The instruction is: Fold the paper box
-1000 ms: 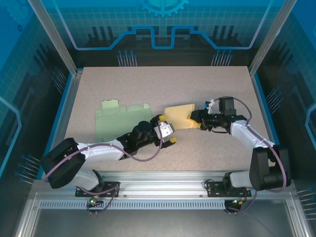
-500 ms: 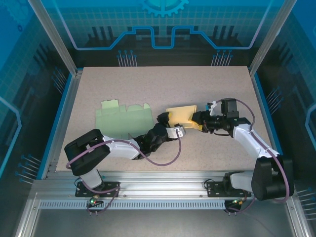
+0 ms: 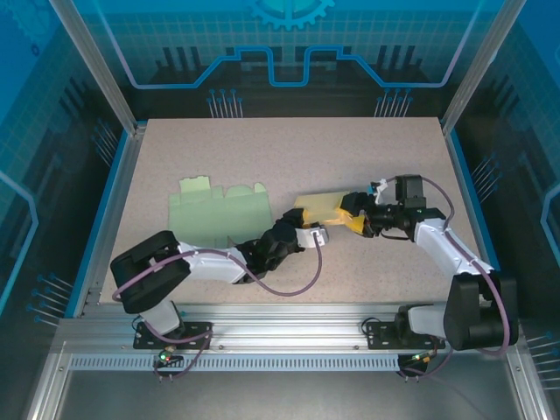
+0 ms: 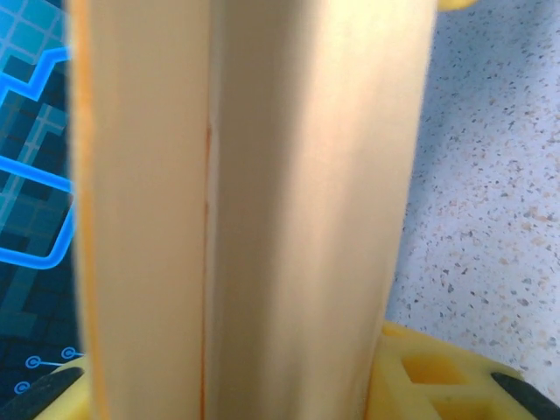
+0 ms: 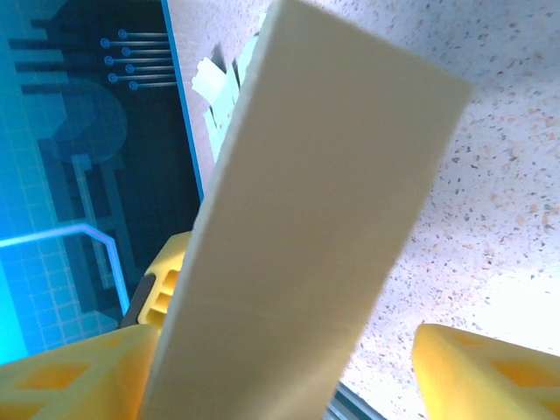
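Left end effector (image 3: pixel 313 229): closed on the left end of the yellow paper box (image 3: pixel 322 205). In the left wrist view, a creased panel of the box pinched between the yellow fingers (image 4: pixel 433 378), one at each side.

Right end effector (image 3: pixel 351 213): jaws wide around the right end of the box, gripping nothing. In the right wrist view, one finger (image 5: pixel 79 376) against the panel and the other finger (image 5: pixel 490 367) clear of it, with speckled surface showing in the gap.

Box: partly folded, near the middle of the tabletop (image 3: pixel 289 149), between the two end effectors.

Left of the box, near but apart from it: a flat green cut sheet (image 3: pixel 214 210) lying on the tabletop.

Toward the near edge from the box: both arms reaching back to their bases.
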